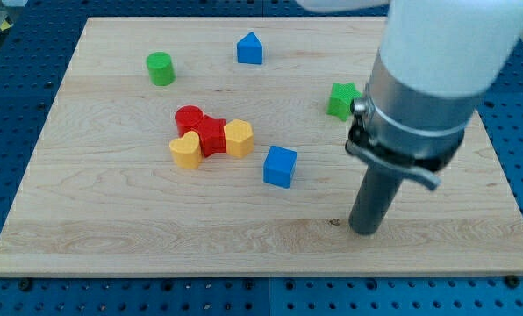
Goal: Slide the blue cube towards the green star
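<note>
Arm [419, 96] partly hiding green star [340, 99]

eight blocks [211, 134], one board [112, 219]

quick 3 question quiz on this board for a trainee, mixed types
1. True or false: my tip touches the blue cube.
2. The green star lies toward which side of the blue cube? A) the view's upper right B) the view's lower left C) straight below
3. Fill in: the green cylinder stands near the view's top ____.

Key
1. False: the tip rests apart from it, to its lower right.
2. A
3. left
</note>
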Controlling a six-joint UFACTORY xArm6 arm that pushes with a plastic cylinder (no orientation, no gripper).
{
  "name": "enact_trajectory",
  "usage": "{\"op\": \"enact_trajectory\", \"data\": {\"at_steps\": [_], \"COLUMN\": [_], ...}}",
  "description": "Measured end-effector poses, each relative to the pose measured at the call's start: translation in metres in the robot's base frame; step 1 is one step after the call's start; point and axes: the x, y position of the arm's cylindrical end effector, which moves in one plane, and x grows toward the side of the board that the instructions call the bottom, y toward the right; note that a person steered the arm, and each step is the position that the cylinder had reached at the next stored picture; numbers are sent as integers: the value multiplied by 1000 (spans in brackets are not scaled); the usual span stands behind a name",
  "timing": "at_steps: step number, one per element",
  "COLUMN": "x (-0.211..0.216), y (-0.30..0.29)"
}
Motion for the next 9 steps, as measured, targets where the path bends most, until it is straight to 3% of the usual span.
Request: {"op": "enact_trajectory", "data": {"at_steps": [2, 4, 6, 9], "x": [-35, -50, -87, -89], "y": [-111, -115, -82, -62]}}
